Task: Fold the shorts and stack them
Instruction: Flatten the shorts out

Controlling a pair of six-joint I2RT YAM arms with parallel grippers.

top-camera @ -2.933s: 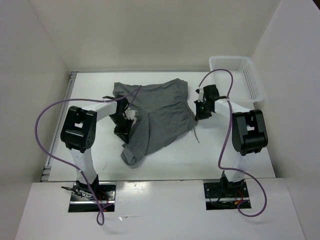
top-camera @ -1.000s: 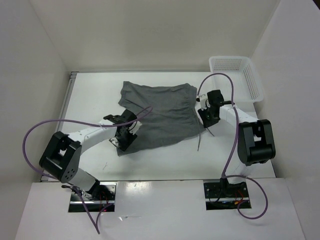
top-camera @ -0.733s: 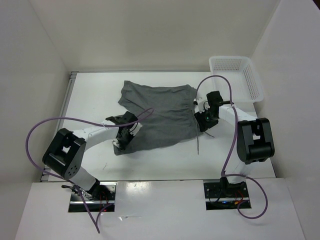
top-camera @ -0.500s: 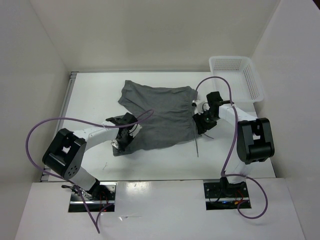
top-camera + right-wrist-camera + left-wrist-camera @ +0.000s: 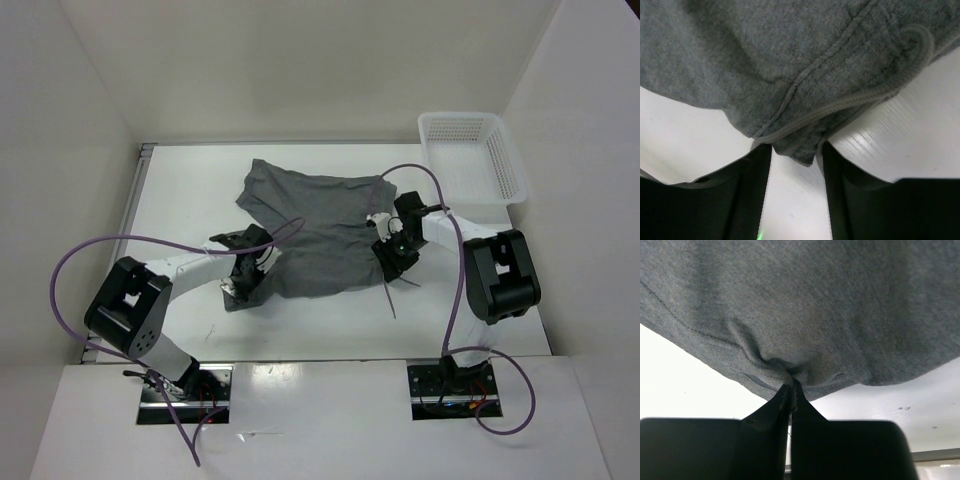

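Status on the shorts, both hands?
Left hand shut on shorts hem. Right hand open around waistband corner. Lying spread, not yet folded. Basket apart, far right.

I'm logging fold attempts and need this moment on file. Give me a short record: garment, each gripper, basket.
garment: grey shorts, spread out on the table, not yet folded
left gripper: shut on the shorts' near-left hem, fabric puckered at the pinch
right gripper: open, fingers straddling the shorts' near-right corner
drawstring: lies across that corner, between the right fingers
basket: white mesh, far right of the table, apart from the shorts
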